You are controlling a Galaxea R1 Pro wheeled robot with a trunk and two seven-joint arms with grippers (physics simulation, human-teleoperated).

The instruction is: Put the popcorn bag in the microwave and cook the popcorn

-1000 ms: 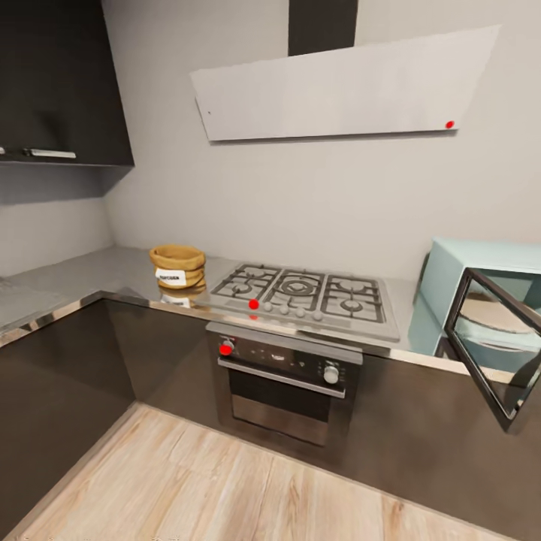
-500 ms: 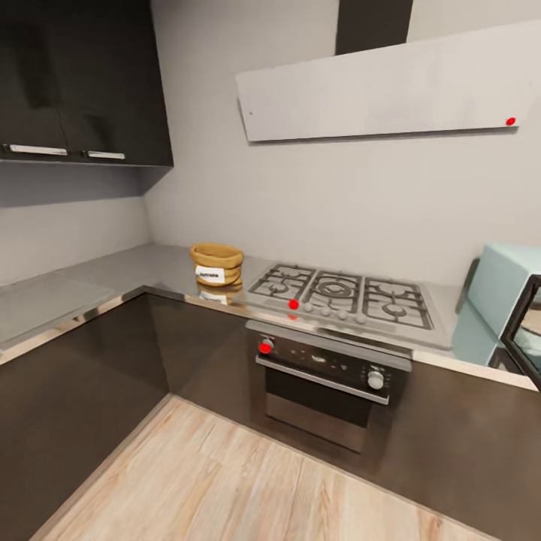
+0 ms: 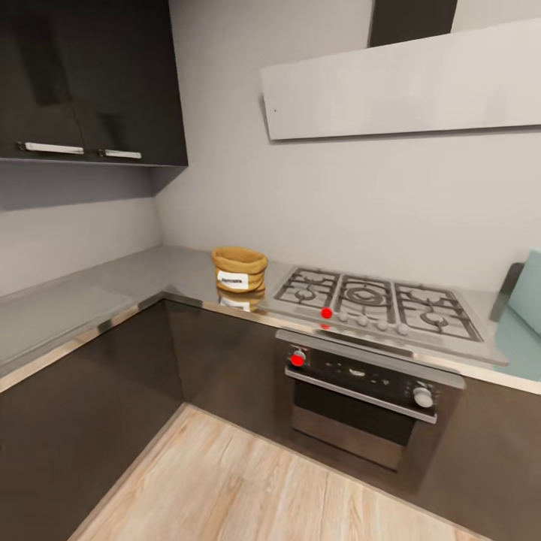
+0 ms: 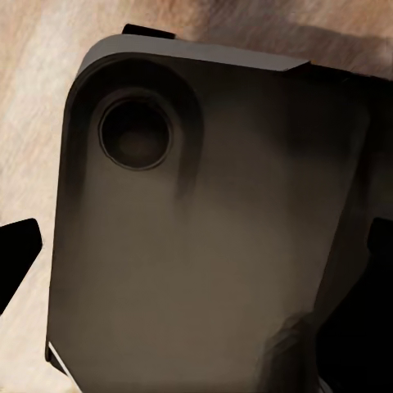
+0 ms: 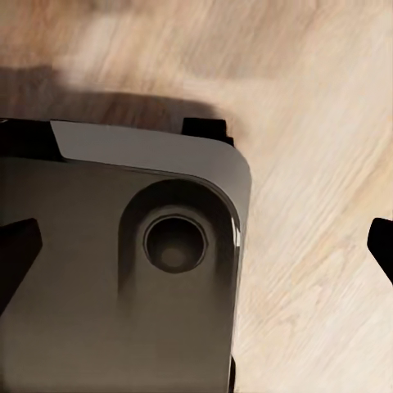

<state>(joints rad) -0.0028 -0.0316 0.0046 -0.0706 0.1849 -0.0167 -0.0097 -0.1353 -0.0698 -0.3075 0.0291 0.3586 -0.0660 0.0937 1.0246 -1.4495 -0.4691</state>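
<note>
The popcorn bag (image 3: 240, 270) sits upright on the countertop (image 3: 90, 297) just beside the gas hob (image 3: 376, 300), so the robot should roll in square to it before reaching, both grippers' jaws apparently spread over the floor.

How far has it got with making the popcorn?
Hardly begun. The squat tan-brown popcorn bag with a white label sits untouched on the glossy grey steel countertop, left of the grated gas hob. Nothing is in hand: both wrist cameras look down at the wooden floor. A sliver of the pale mint-blue microwave shows at the head view's right edge. Grasping, loading and heating all remain.
</note>
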